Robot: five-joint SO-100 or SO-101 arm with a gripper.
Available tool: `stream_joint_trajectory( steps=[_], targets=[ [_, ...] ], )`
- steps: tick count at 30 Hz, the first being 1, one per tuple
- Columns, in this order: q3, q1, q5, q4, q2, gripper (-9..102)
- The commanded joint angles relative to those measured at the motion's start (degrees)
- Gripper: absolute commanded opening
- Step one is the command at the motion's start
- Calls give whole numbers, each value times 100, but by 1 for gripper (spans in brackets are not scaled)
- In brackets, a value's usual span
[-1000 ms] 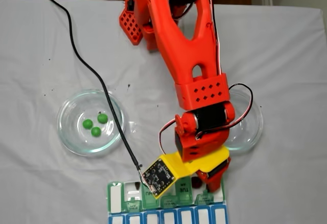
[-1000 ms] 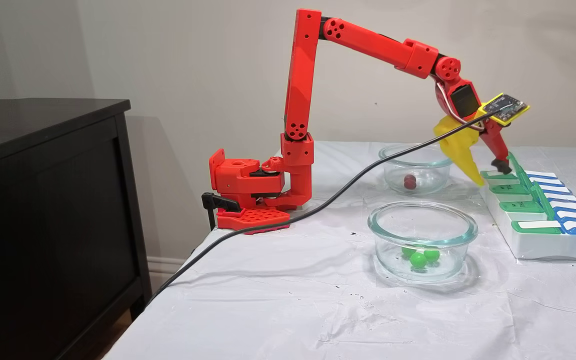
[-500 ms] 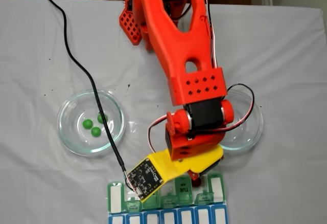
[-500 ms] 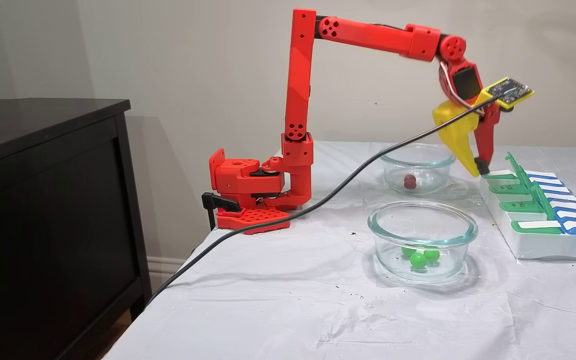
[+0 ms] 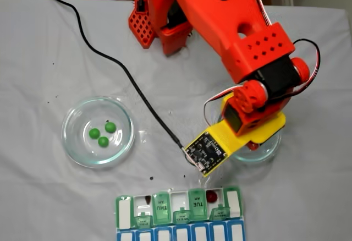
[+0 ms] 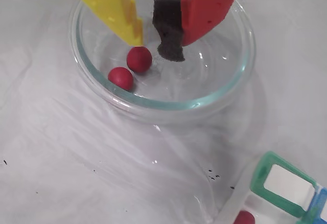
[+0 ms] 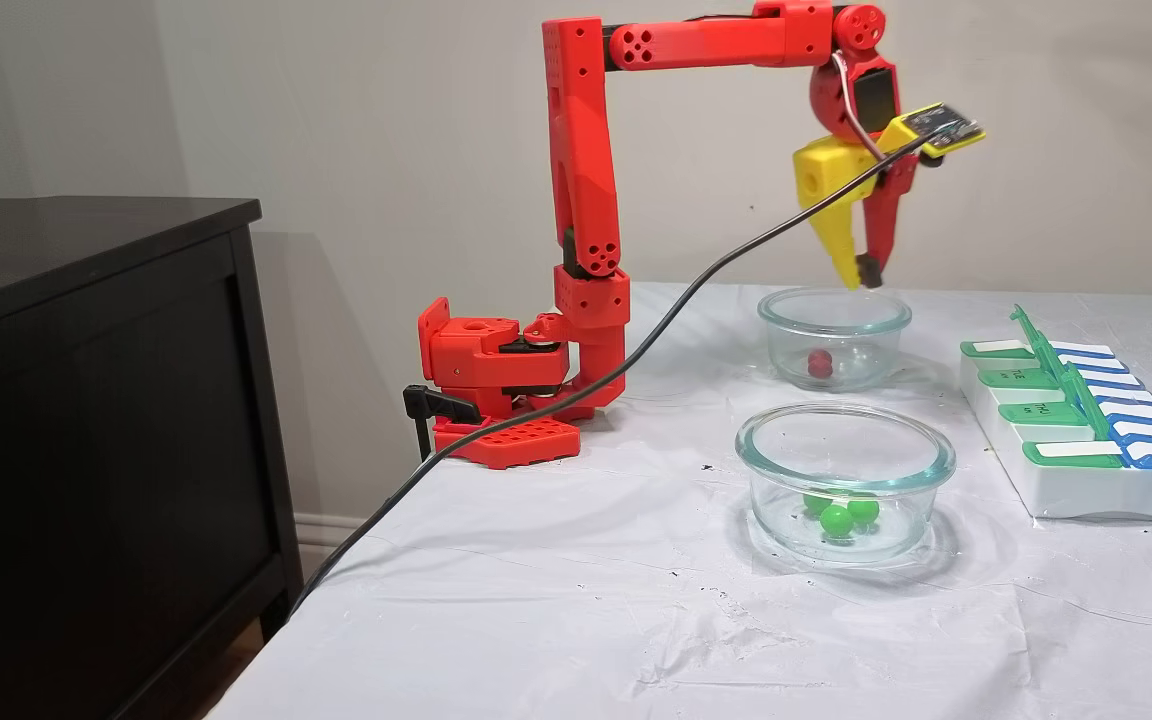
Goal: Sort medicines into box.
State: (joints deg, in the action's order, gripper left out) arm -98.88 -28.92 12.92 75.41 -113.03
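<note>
Gripper (image 6: 157,47) hangs just above the far glass dish (image 6: 214,97) in the wrist view, my yellow finger (image 6: 115,6) at 11 o'clock and my red finger with its dark foam pad (image 6: 168,27) at 1 o'clock. Narrow gap between the tips, nothing in it: released, empty. Two red balls (image 6: 139,59) lie touching on the dish floor toward 9 o'clock, the nearer one right under the yellow tip. At 5 o'clock, a corner of the box (image 6: 278,180) with one more red ball (image 6: 244,218) in an uncovered compartment.

Top-down fixed view: my arm covers most of the red-ball dish at 3 o'clock. Three green balls (image 5: 103,133) sit in the other dish (image 5: 71,147) at 9 o'clock. Box (image 5: 124,211) at 6 o'clock; one red ball (image 5: 212,197) in a cell near its right end.

Side fixed view: gripper (image 7: 858,275) above the rim of the far dish (image 7: 781,310); box (image 7: 1086,495) at 3 o'clock, well apart.

Risks, my judgement:
- The two balls touch; closing on one may nudge both or squirt it sideways off the glossy surface.
- Gap looks narrower than a ball; descending like this could push it away.
- Yellow tip may strike the dish wall and shift the dish.
</note>
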Motion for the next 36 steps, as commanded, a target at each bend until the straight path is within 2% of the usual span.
stream_joint_trajectory(
  steps=[1, 16, 28, 36],
  targets=[
    [-123, -202, 18, -70, -668, 19],
    [-958, -554, -229, -176, -501, 25],
    [-1494, -492, -149, -809, -220, 25],
    [-1564, -501, -176, -861, -105, 24]
  ],
)
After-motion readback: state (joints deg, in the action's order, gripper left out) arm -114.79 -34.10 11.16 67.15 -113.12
